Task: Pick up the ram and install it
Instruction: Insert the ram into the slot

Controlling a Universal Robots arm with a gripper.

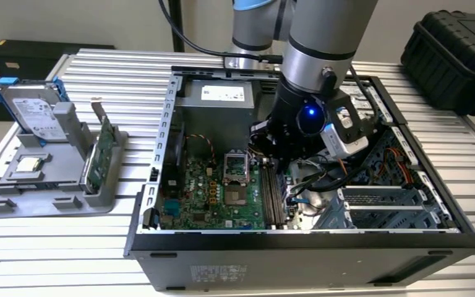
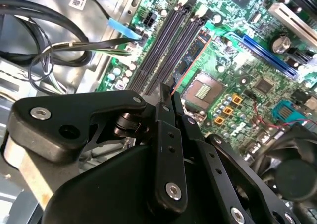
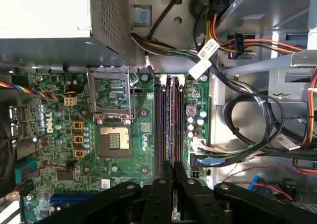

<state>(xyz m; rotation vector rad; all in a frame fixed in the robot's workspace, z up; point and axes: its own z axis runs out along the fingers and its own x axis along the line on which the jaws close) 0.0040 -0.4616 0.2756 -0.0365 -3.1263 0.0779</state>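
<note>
Arm is reaching down into the open computer case (image 1: 303,244), which is sitting on the slatted metal table (image 1: 122,71).

Gripper (image 1: 281,162) is hanging low over the motherboard (image 3: 99,149), on the side of the board toward the exterior view's right, above the bank of memory slots (image 3: 159,125).

In both wrist views the gripper (image 3: 172,167) (image 2: 168,102) is clenching the ram (image 3: 172,120). The two black fingers (image 3: 162,184) are pinching close on either side of the thin stick.

The ram (image 2: 192,58) is showing as a dark blue strip, edge-on, running lengthwise in line with the slots and sitting among them. Its far end is lying near the slot latches. Can't tell whether it is pressed home or only resting on top.

The processor socket (image 3: 113,137) is lying beside the slots with its metal frame flipped up. Bundles of black and coloured cables (image 3: 247,130) are looping on the other side of the slots.

Off toward the exterior view's left, a gray holder (image 1: 47,185) is standing on the table well apart from the case. It is carrying a silver hard drive (image 1: 35,111) in a blue frame and a green card (image 1: 106,151) standing on edge.
</note>
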